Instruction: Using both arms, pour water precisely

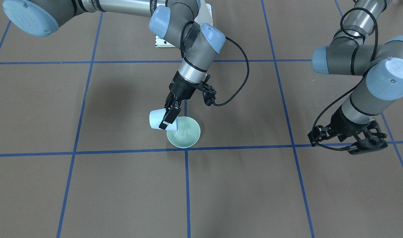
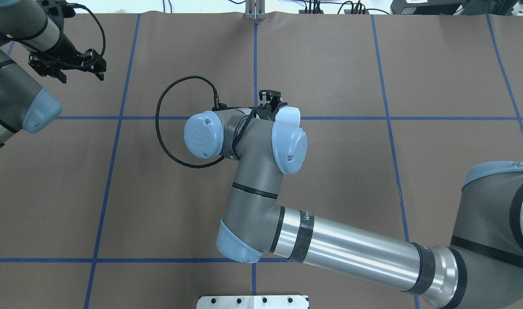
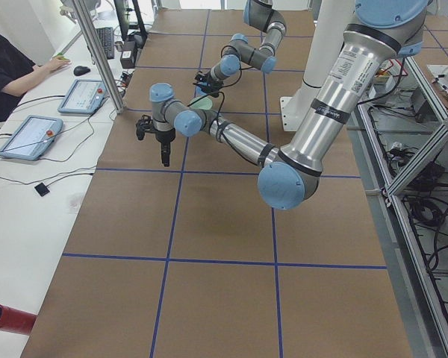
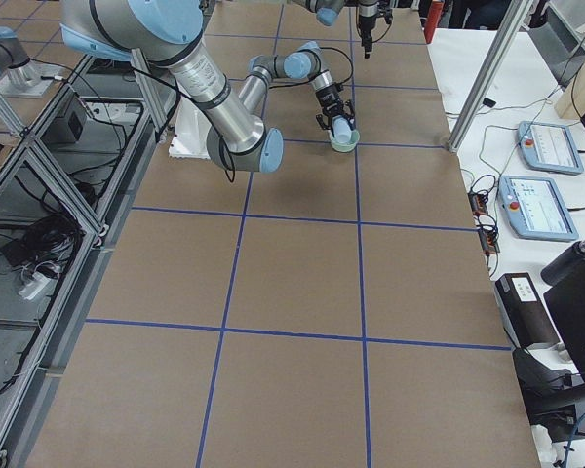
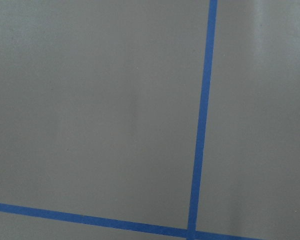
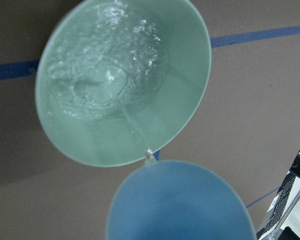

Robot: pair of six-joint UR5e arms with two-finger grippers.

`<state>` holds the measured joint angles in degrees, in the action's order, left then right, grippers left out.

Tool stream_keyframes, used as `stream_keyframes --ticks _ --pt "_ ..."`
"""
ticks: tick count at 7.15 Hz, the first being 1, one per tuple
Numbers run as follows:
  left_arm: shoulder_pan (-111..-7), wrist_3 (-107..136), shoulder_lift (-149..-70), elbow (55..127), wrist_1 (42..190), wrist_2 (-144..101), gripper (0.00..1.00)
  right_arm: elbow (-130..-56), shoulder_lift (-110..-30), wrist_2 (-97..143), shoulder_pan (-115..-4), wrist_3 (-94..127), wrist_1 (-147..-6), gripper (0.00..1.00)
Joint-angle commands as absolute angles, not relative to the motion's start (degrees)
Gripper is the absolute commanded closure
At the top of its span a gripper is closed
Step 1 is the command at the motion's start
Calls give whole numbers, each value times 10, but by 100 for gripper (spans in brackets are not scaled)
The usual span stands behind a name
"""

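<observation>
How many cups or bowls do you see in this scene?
2. A light blue cup, tilted in the right gripper, pours into a green bowl just below it. No others show in any view.

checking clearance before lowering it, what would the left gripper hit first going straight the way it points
Probably the bare brown table, near a blue tape crossing; nothing else shows below the left gripper.

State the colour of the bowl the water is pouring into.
The bowl is pale mint green, clearest in the right wrist-mounted view.
</observation>
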<state>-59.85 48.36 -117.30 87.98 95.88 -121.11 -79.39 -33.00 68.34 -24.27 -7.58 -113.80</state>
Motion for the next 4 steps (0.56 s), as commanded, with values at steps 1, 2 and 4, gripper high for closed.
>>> stream_keyframes --ticks 1,2,4 --pt "-599 484 -1173 880 959 -1211 0 -849 -378 728 -252 17 -1054 100" --pt "-599 484 -1173 881 960 -1211 0 -926 -428 743 -264 47 -1037 100" --pt "-599 487 -1172 885 960 -1211 0 -1049 -509 802 -302 164 -980 100"
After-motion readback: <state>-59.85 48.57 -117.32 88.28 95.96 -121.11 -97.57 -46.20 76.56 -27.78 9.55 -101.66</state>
